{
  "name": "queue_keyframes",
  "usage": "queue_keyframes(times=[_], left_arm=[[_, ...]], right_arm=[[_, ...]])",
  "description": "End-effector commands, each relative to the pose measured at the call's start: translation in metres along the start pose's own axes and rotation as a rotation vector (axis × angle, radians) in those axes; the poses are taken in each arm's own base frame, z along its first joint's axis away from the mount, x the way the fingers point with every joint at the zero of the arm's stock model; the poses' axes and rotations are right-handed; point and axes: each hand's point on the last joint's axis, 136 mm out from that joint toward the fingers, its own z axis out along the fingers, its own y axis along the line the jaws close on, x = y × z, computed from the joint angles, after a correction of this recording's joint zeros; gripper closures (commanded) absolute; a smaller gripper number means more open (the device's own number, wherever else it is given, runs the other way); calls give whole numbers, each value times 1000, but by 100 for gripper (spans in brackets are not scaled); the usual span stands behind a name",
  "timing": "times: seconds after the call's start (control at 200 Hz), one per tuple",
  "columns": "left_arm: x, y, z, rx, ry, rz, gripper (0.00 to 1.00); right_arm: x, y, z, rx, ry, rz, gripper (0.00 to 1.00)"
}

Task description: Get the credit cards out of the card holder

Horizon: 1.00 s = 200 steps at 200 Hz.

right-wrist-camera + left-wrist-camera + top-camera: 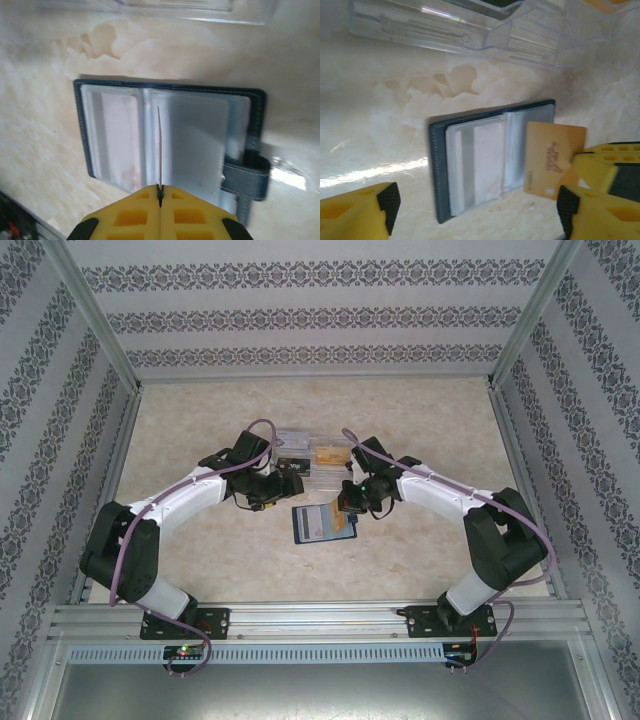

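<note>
The dark navy card holder lies open and flat on the table, grey-blue pockets up, with its closure tab to the right. A pale card sits in one pocket. My right gripper is shut on a yellow-orange credit card, held edge-up just above the holder's middle fold and seen as a thin line in the right wrist view. My left gripper hangs open just off the holder's far left corner, nothing between its fingers. From above, both grippers are close to the holder.
A clear plastic compartment box lies just beyond the holder, with a yellowish item in it; its wall is close to both grippers. Bare marbled table surrounds the holder, and patterned walls enclose it.
</note>
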Motion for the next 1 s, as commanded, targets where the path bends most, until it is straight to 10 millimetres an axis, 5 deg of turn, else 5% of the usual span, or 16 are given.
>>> queue_keyframes(times=[0.0, 0.26, 0.5, 0.689, 0.994], left_arm=[[-8, 18, -12, -112, -43, 5, 8], [-26, 49, -53, -209, -156, -24, 1], [-31, 79, -91, -280, -221, -51, 1], [-35, 91, -105, -278, -249, -86, 1], [-39, 99, -103, -292, -236, -90, 1]], right_arm=[[-11, 7, -33, 35, -73, -138, 100], [-66, 38, -94, 127, -313, -503, 100], [-99, 77, -120, 148, -410, -932, 100], [-100, 81, -95, 154, -317, -1269, 100], [-125, 56, -50, 283, -49, -1420, 100]])
